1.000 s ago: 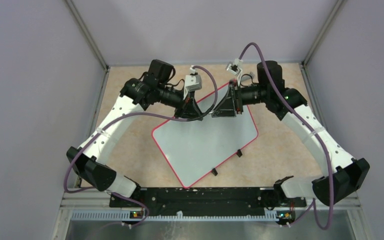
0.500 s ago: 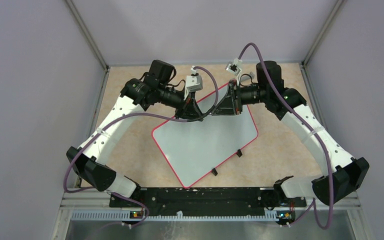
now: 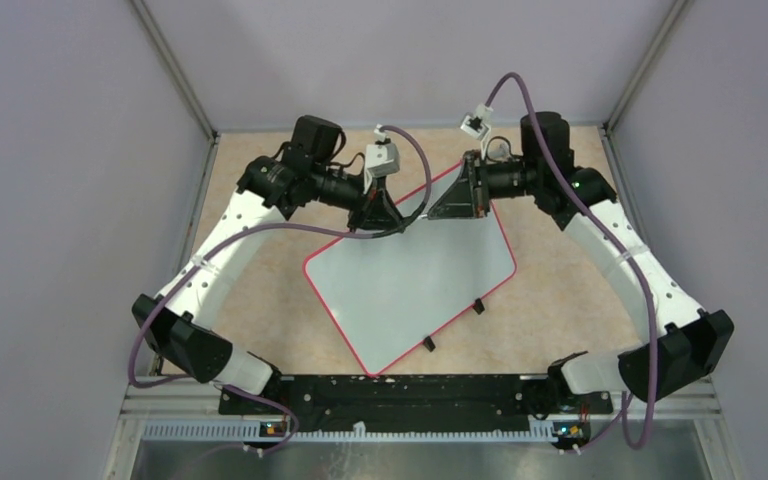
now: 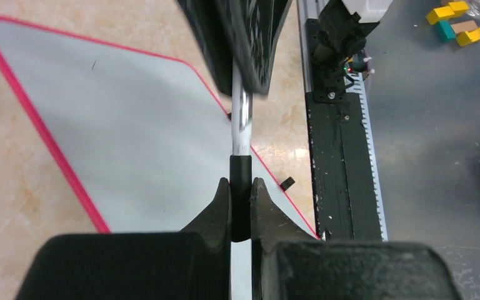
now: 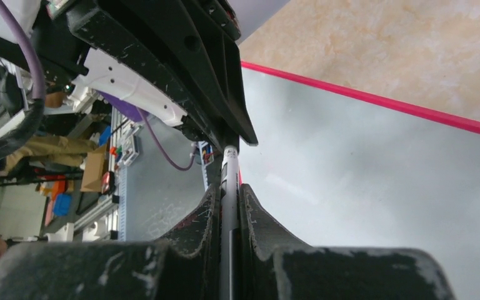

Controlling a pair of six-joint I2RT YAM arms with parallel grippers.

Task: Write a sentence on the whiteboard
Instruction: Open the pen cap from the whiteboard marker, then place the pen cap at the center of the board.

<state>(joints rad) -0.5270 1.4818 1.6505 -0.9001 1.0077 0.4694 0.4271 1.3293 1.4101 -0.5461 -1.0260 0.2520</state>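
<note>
The whiteboard [image 3: 410,285], white with a pink-red rim, lies tilted on the tan table; it also fills the left wrist view [image 4: 119,125] and the right wrist view [image 5: 381,175]. The sentence is out of view; the board's face looks blank apart from a tiny dark speck. Above the board's far corner a marker [image 3: 415,220] hangs level between both grippers. My left gripper [image 3: 402,224] [image 4: 240,185] is shut on its black end. My right gripper [image 3: 430,214] [image 5: 228,190] is shut on its silver-white barrel [image 4: 240,119] [image 5: 229,164].
Two small black clips [image 3: 478,305] [image 3: 427,343] sit on the board's near long edge. A black rail [image 3: 400,392] runs along the table's near edge. Grey walls close in the left, right and back. Coloured blocks [image 4: 459,22] lie beyond the rail.
My right gripper has closed onto the marker barrel and both grippers have shifted slightly toward the far side. The left gripper's hold is unchanged.
</note>
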